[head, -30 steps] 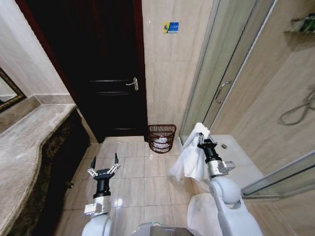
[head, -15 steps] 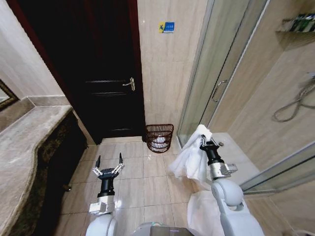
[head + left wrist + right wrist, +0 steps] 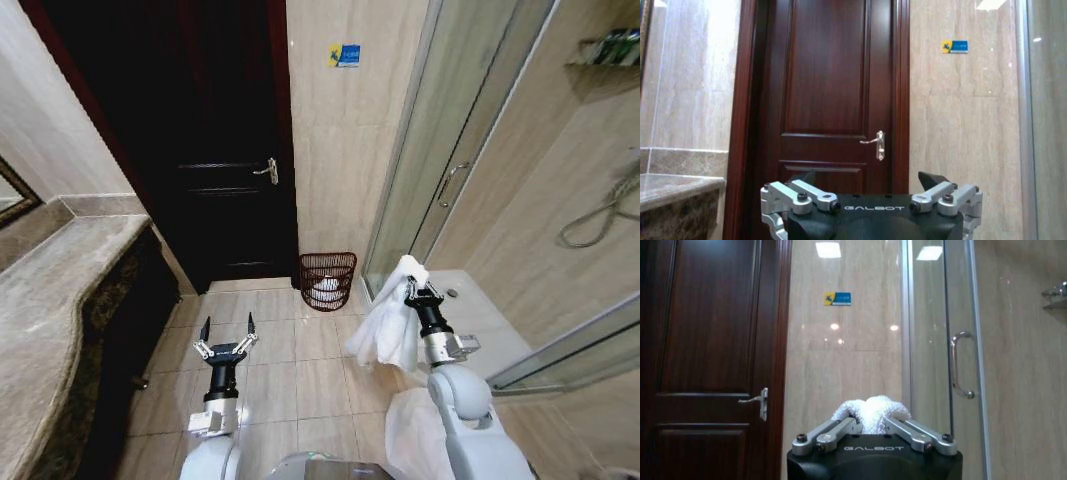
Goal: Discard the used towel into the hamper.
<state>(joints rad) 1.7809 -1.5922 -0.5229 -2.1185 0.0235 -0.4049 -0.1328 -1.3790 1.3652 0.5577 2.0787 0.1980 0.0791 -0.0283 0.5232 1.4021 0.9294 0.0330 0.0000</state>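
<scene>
The used towel point(image 3: 388, 325) is white and hangs in folds from my right gripper point(image 3: 417, 288), which is shut on its top edge; a tuft of towel point(image 3: 870, 411) pokes out between the fingers in the right wrist view. The hamper point(image 3: 328, 280), a dark red-brown wire basket with something white inside, stands on the floor against the wall, ahead and to the left of the towel. My left gripper point(image 3: 227, 335) is held high above the floor tiles, open and holding nothing, its fingers point(image 3: 935, 181) spread before the door.
A dark wooden door point(image 3: 215, 150) with a metal handle is beside the hamper. A glass shower door point(image 3: 445, 160) stands on the right. A stone counter point(image 3: 55, 300) runs along the left. White cloth point(image 3: 415, 440) lies on the floor near my right arm.
The whole picture has shifted slightly, so the camera moved. The towel stays gripped in the right gripper, and the left gripper stays open.
</scene>
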